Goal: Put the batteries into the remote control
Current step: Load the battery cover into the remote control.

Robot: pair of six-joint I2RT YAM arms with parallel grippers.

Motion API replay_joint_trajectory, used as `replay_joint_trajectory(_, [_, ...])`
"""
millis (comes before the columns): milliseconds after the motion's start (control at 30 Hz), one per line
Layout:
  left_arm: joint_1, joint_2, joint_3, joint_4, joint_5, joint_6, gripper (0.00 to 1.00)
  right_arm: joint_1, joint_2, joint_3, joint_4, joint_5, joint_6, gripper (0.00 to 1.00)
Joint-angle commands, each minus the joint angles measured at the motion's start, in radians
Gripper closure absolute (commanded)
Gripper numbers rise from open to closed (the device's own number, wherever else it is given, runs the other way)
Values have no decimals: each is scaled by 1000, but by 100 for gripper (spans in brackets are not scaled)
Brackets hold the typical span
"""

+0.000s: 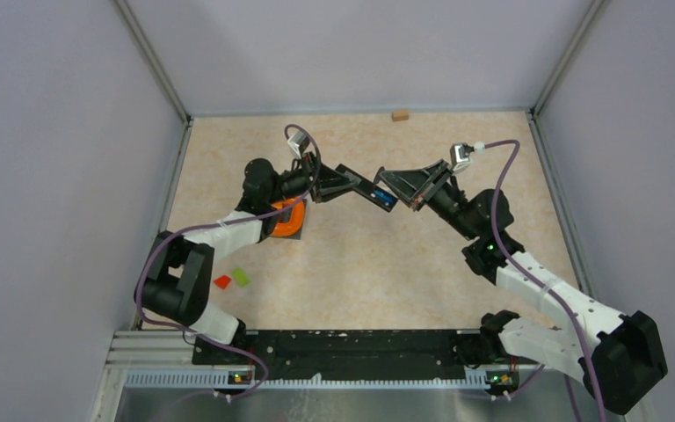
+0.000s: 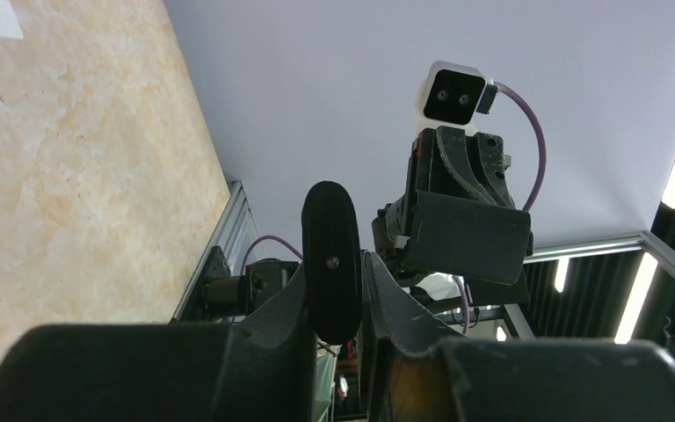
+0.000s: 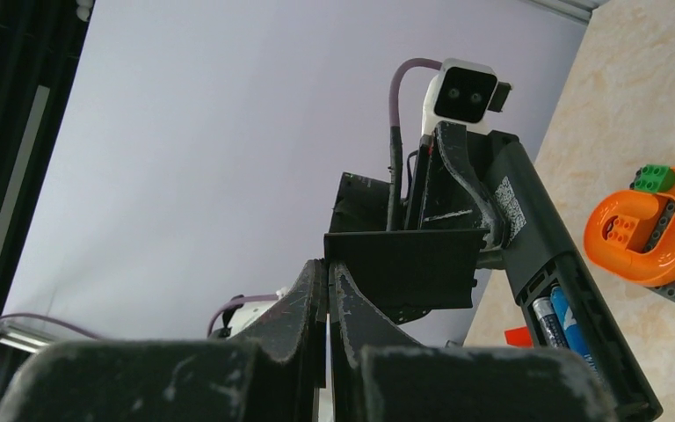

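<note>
Batteries [image 3: 555, 323], one blue, lie lengthwise in the open bay of the remote control [image 1: 365, 189], which the left gripper [image 1: 334, 182] clamps, its long axis pointing rightward at the right gripper [image 3: 328, 268], pinched shut on the battery cover, both arms reaching inward.

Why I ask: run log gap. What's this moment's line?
left pincer: shut on remote control | right pincer: shut on battery cover | batteries: two seated, exposed

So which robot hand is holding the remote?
The left gripper: it is clamped on one end of the black remote. The right gripper is shut too, but on the battery cover.
</note>
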Motion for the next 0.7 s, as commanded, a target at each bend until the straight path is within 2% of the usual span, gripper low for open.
replay_joint_trajectory(0, [-7,22,15,126,1,-60,100,8,5,28,8,15,46,100])
replay_joint_trajectory(167, [-8,41,1,223,6,-134,100,16,36,16,59,7,85,100])
replay_joint_trajectory(667, [-8,37,-1,259,3,-166,100,41,25,-15,25,59,102,100])
